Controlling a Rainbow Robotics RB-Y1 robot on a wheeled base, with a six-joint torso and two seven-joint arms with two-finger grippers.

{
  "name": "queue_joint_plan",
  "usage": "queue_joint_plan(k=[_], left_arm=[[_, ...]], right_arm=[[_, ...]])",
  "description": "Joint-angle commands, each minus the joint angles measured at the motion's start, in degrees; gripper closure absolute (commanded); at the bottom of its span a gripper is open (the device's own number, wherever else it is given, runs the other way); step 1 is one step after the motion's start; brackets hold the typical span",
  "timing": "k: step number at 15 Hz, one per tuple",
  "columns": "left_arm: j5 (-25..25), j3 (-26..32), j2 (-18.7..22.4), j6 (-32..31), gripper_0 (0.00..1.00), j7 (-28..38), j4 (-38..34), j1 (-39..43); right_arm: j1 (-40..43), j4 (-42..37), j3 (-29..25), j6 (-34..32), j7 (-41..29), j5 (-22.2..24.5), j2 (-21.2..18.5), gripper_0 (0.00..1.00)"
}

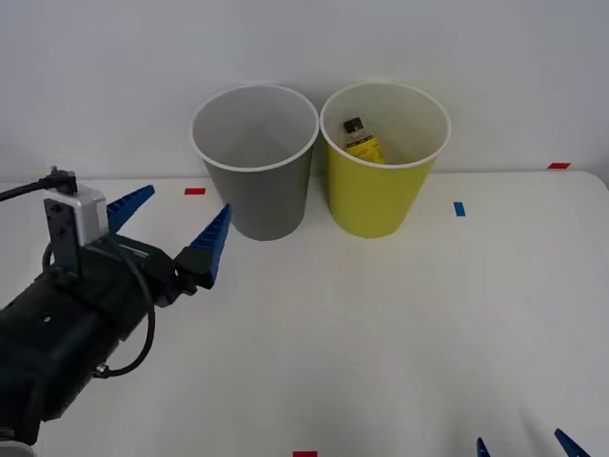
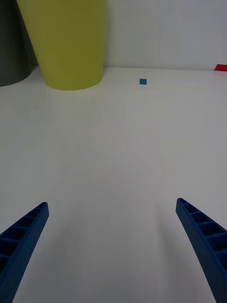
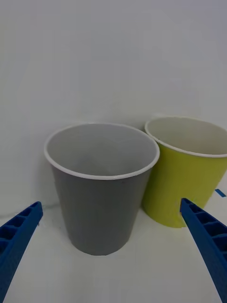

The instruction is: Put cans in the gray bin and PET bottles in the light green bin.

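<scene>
pet bottle (image 1: 362,143) inside round tapered light green bin (image 1: 381,195), yellow body

The left arm (image 1: 57,333) reaches forward, held up off the table. Its end effector (image 1: 171,224) has two blue ribbed fingers (image 1: 211,243) spread wide apart, with nothing between them. The right end effector (image 1: 525,446) sits low and near the robot, its blue fingers (image 2: 203,236) spread wide too, holding nothing.
</scene>
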Motion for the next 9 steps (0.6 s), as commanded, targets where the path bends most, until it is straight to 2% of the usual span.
queue_joint_plan(k=[1,3,7,9], left_arm=[[-3.34,-0.28,2.30,-14.55,0.00,-0.06,9.56,5.24],[-3.86,0.78,2.39,-19.38,0.00,-0.06,12.46,8.40],[-5.62,-0.19,2.39,-34.59,0.00,0.11,18.35,17.10],[-6.15,-1.77,2.48,-37.67,0.00,0.55,18.44,20.62]], right_arm=[[0.00,0.00,0.00,0.00,0.00,0.00,0.00,0.07],[0.00,0.00,0.00,0.00,0.00,0.00,0.00,0.07],[0.00,0.00,0.00,0.00,0.00,0.00,0.00,0.07],[0.00,0.00,0.00,0.00,0.00,0.00,0.00,0.07]])
